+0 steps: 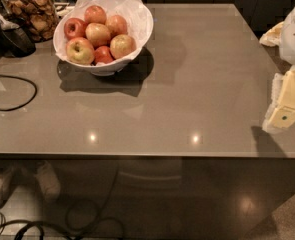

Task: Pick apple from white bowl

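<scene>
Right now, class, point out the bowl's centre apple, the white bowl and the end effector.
apple (98, 34): camera view, its pale upper skin.
white bowl (108, 68): camera view, its front outer wall.
end effector (283, 115): camera view, far right, its yellowish tip.

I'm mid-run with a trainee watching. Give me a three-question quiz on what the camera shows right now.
1. True or false: the gripper is over the white bowl.
2. Which stands just left of the bowl? A) a jar of snacks B) a kettle C) a laptop
3. Fill in: the pale yellow-orange apple lies near the bowl's ____, with other apples around it.
Key: 1 false, the gripper is at the right edge of the table, far from the bowl; 2 A; 3 middle.
</scene>
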Motion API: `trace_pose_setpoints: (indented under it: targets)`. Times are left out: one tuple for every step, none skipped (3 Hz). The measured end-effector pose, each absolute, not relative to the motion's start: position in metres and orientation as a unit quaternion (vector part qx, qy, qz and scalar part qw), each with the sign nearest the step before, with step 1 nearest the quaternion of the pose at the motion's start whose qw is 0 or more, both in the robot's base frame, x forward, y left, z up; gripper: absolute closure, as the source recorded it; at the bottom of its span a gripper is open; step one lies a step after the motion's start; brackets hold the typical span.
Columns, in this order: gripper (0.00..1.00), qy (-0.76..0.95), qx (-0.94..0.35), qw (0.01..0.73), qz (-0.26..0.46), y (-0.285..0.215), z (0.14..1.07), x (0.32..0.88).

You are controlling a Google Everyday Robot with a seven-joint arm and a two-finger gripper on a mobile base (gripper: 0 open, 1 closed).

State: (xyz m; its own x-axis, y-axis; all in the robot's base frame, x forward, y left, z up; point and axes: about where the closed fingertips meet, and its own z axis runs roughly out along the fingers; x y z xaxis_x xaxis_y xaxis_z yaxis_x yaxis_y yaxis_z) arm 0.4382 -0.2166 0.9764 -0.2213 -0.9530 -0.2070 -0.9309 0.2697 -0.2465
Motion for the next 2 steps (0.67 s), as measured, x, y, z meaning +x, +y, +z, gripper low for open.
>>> trace_pose_setpoints:
  targets:
    - [0.0,0.781,-0.603,0.159,-0.035,-0.217,0.976,0.438]
    - [0.0,0.779,-0.603,0.163,-0.057,-0.169,1.008,0.488]
